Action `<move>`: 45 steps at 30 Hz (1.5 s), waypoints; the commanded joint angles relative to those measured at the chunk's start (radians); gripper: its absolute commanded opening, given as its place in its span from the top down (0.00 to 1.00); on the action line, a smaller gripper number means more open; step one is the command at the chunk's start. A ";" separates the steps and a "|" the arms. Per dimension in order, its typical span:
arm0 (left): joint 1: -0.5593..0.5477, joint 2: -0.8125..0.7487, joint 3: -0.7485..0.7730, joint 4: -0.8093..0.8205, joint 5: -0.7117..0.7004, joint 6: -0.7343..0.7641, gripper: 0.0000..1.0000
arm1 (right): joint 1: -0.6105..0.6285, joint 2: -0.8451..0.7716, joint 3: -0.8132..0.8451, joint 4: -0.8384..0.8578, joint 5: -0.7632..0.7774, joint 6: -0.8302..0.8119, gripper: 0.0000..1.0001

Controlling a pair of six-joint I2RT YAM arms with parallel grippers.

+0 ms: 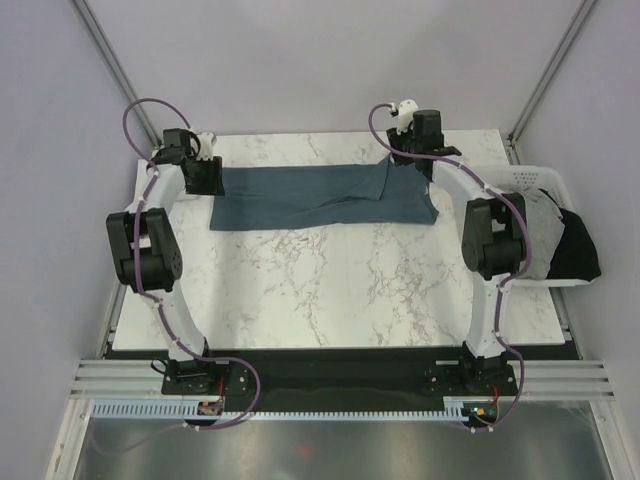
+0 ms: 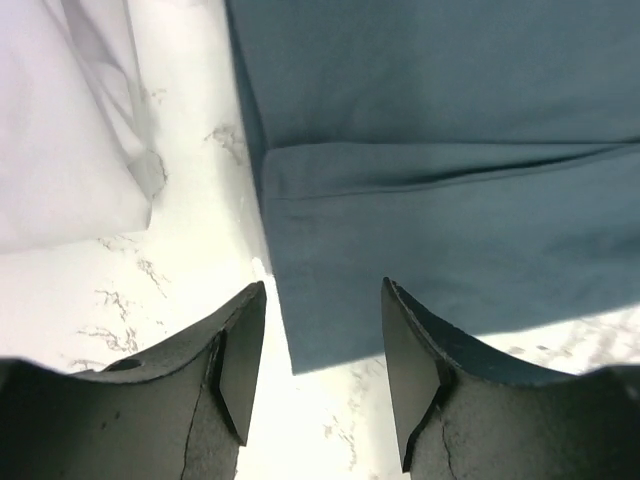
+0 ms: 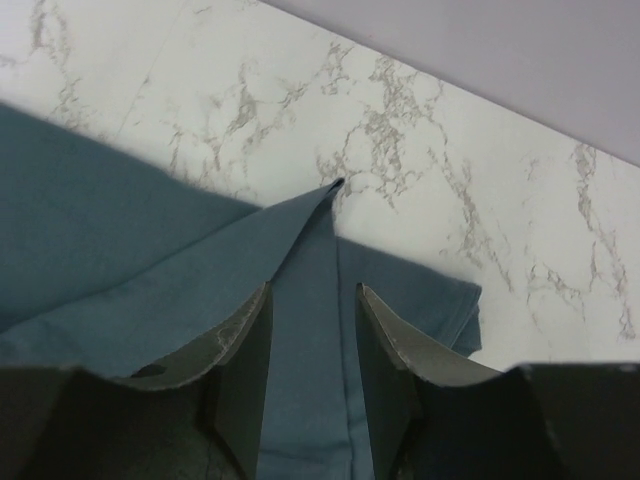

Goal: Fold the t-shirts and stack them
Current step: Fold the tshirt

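— Slate-blue shirt: where is it lying?
— Flat along the far side of the marble surface, folded into a long band that runs from one arm across to the other.
— Start at the left end, then.
— The left tool points down at the band's left end. Its two dark fingers stand apart, and a corner of the cloth lies on the marble in the gap between them. Nothing is clamped. A fold line crosses the cloth just beyond the tips.
— And the middle?
— Smooth on the left half. Toward the right there is a slanting crease and an overlapping flap.
— The right end?
— The right tool sits over it, its fingers parted as well. A strip of the cloth runs between them and rises to a small peak just past the tips. I cannot tell whether the pads touch the cloth.
— Anything farther right?
— A white basket at the surface's right edge, beside the right arm. A pale shirt lies in it, and a black shirt hangs over its outer side.
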 commanded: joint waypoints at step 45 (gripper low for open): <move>-0.182 0.003 -0.210 0.135 0.111 -0.018 0.50 | -0.003 -0.036 -0.224 -0.114 -0.381 0.157 0.60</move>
